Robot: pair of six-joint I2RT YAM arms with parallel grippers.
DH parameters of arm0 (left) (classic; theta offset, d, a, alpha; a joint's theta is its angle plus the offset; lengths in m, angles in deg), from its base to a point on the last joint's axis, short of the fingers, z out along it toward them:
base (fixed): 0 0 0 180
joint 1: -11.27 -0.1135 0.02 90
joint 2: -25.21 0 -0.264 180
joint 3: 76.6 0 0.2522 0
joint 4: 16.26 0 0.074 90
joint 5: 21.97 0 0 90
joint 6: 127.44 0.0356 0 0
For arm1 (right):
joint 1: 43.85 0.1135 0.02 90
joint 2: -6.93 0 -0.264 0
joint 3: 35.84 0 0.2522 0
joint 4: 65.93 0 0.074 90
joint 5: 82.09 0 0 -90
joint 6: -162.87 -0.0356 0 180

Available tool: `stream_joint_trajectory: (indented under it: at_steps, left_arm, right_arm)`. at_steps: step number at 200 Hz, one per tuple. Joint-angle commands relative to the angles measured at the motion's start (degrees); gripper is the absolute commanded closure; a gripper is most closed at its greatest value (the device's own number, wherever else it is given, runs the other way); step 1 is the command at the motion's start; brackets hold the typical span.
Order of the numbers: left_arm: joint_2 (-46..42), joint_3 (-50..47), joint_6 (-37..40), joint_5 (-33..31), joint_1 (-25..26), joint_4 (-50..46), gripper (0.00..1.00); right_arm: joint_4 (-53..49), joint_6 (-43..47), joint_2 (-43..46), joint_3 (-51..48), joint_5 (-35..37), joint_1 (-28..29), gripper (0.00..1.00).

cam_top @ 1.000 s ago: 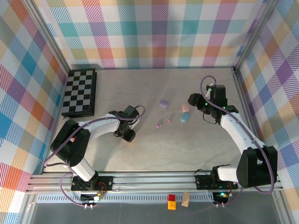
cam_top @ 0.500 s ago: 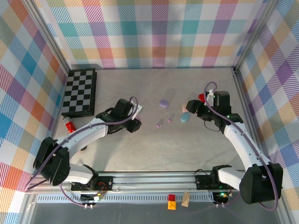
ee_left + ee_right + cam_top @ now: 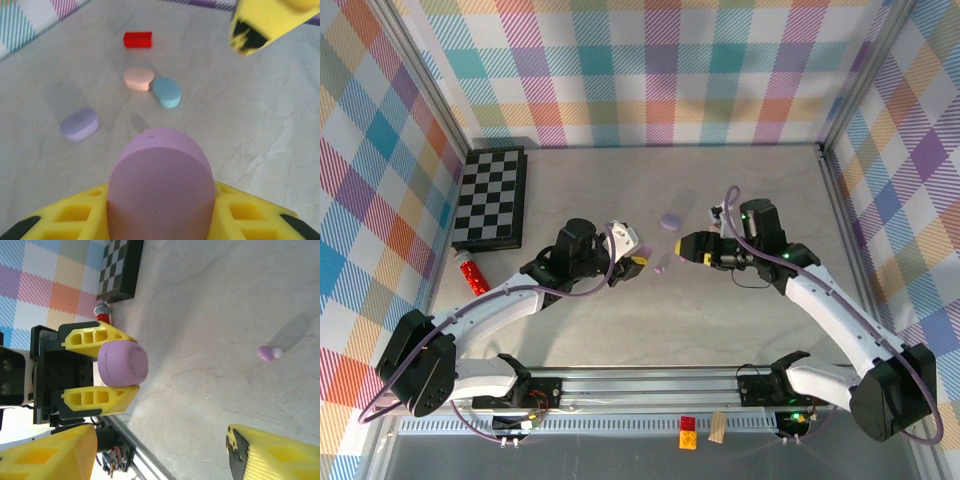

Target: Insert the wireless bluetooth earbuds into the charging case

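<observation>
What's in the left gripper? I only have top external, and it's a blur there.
Observer: Right wrist view shows what looks like a lilac case, clamped between the left gripper's yellow fingers.
Operator: Other cases?
Observer: Left wrist view shows a pink case and a blue case side by side on the table, seemingly touching. The red block lies beyond them.
Operator: And the other gripper?
Observer: The right gripper is open, with nothing between its fingers.
</observation>
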Motion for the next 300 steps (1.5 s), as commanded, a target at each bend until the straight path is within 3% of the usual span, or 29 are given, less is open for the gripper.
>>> stream_joint_trajectory:
  at_steps: [1, 104, 133, 185, 206, 219, 233, 253, 276, 300]
  left_arm:
    - [-0.9, 0.0, 4.7, 4.5, 1.1, 4.2, 0.64]
    - [-0.6, 1.6, 7.1, 4.2, 2.2, 1.0, 0.64]
    - [-0.8, 1.6, 7.2, 4.4, 2.3, 0.9, 0.64]
    - [-1.4, 1.4, 6.8, 3.7, 2.3, 0.7, 0.63]
    - [-1.7, 0.6, 5.7, 3.9, 2.3, 2.6, 0.61]
    - [-2.1, -0.5, 4.5, 4.1, 2.3, 5.0, 0.57]
    - [-2.8, -2.3, 2.7, 4.0, 2.2, 8.7, 0.41]
    - [-4.7, -6.0, -1.9, 6.8, 1.0, 17.3, 0.27]
    - [-6.7, -11.2, -8.5, 9.8, -0.6, 31.4, 0.19]
    - [-5.8, -14.6, -14.4, 11.6, -1.8, 45.0, 0.15]
  right_arm:
    - [0.4, -0.9, -2.5, 2.8, -0.8, 1.9, 0.32]
    - [3.4, -1.8, -11.8, 8.0, -2.7, 8.4, 0.33]
    - [3.3, -2.2, -13.8, 8.8, -2.2, 9.1, 0.44]
    - [1.6, -2.1, -13.9, 9.3, -1.5, 9.2, 0.74]
    - [1.8, -2.6, -13.0, 8.9, -1.7, 9.1, 0.79]
    - [2.2, -3.0, -12.0, 8.4, -2.0, 8.7, 0.79]
    - [3.1, -3.6, -10.6, 7.9, -3.7, 7.7, 0.79]
    - [5.4, -4.9, -7.6, 6.5, -6.3, 5.7, 0.79]
    - [12.0, -10.5, -4.0, 2.8, -13.1, 1.2, 0.80]
    - [25.2, -20.8, -1.2, -2.5, -20.2, -2.9, 0.81]
